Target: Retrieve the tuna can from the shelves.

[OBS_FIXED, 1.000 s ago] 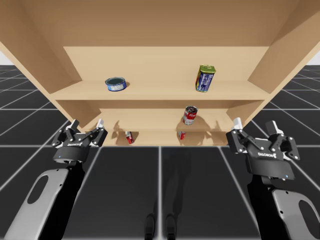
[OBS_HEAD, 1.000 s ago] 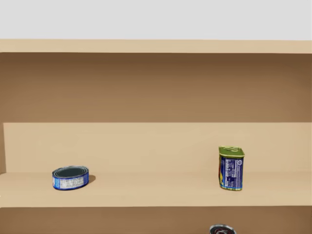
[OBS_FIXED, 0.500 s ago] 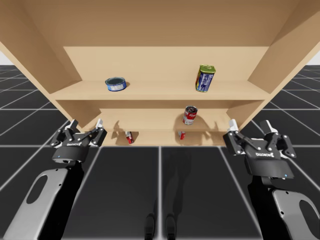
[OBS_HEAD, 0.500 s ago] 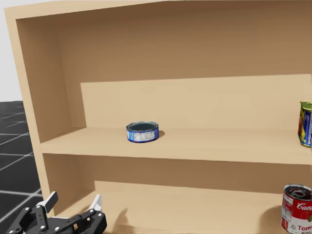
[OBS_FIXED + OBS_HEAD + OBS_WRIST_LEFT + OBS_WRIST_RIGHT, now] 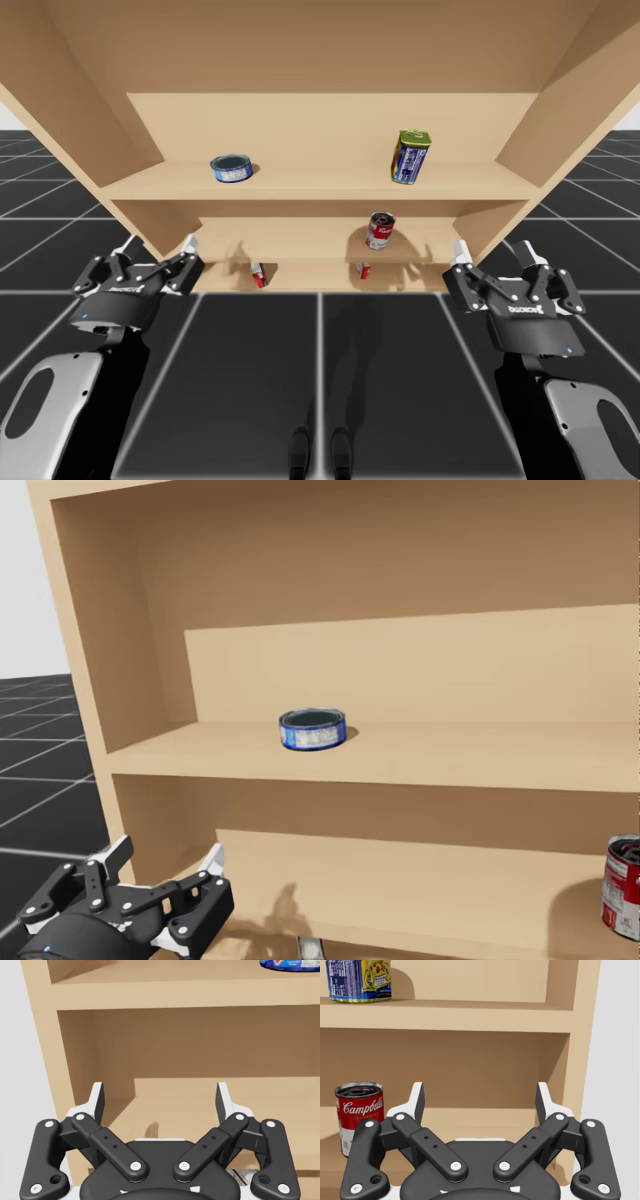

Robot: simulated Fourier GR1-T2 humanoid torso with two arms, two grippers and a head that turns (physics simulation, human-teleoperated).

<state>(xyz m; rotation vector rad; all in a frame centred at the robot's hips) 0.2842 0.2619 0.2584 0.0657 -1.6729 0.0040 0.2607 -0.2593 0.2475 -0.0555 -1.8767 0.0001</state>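
Note:
The tuna can point(image 5: 231, 168) is a low round blue can on the left part of the upper shelf point(image 5: 320, 185); the head view has the can point(image 5: 313, 729) standing alone there. My left gripper point(image 5: 158, 250) hangs open and empty in front of the shelves' lower left corner, well below the can and to its left. In the left wrist view the gripper point(image 5: 160, 1097) faces the lower shelf, with the can's base point(image 5: 292, 964) high above and off to one side. My right gripper point(image 5: 493, 252) is open and empty at the shelves' lower right.
A tall yellow-and-blue tin point(image 5: 410, 157) stands on the upper shelf's right part. A red-and-white soup can point(image 5: 380, 230) sits on the middle shelf, beside my right gripper point(image 5: 480, 1097) in its wrist view. Two small red items point(image 5: 258, 275) lie on the lowest shelf. Wooden side walls flank both grippers.
My head has turned left and down, bringing the left gripper into its view. My left arm has drifted left; the right gripper has edged slightly left. Both stay open.

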